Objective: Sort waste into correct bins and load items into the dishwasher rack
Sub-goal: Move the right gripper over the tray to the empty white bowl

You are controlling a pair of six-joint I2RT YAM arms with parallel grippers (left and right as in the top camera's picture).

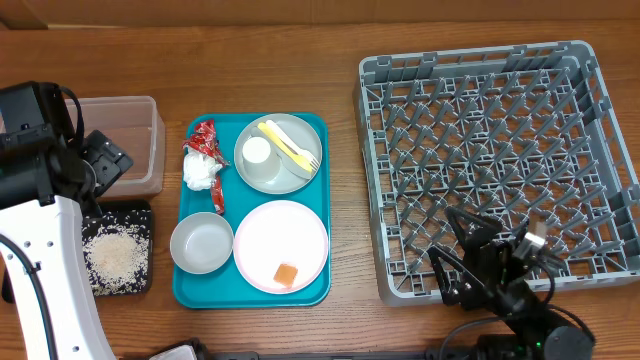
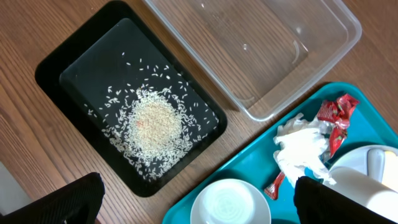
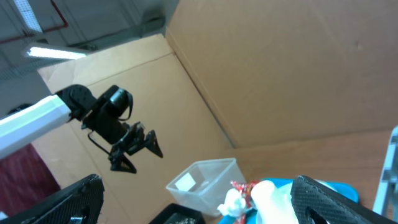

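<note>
My left end effector hangs over the left end of the table, above where the clear tub meets the black tray, its jaws spread wide and holding nothing. The rice lies heaped and scattered in the black tray. My right end effector sits above the near left corner of the grey rack, also fully spread and empty. Between the bins and the rack I see the teal tray. On it, the red wrapper and the crumpled napkin lie along the left edge, beside the grey plate, which carries the small cup and the white fork and yellow utensil. Nearer me are the white bowl and the white plate, with the orange cube on the plate.
</note>
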